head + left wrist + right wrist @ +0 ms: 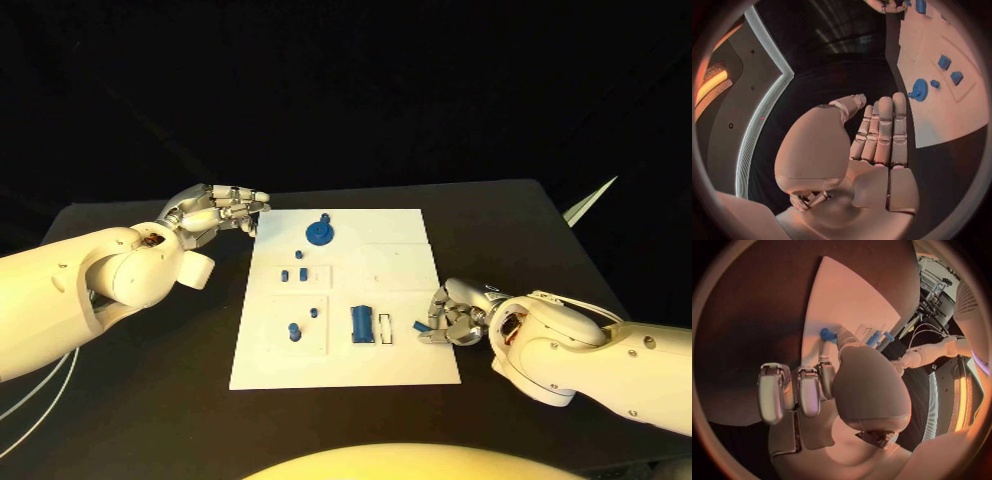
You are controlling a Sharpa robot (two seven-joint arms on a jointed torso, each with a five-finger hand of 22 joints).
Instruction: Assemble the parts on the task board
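Right hand (459,322) pinches small blue part (423,326) — at task board (411,372) edge.

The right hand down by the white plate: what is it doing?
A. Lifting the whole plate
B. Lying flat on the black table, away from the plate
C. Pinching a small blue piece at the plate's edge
C: in the head view the right hand pinches a small blue piece at the edge of the task board, which lies flat on the table.

In the right wrist view, the silver right hand (848,390) hides most of a small blue part (827,334) at its fingertips, so the grip cannot be judged. The white rectangular task board (954,85) is cut off by the left wrist view's rim.
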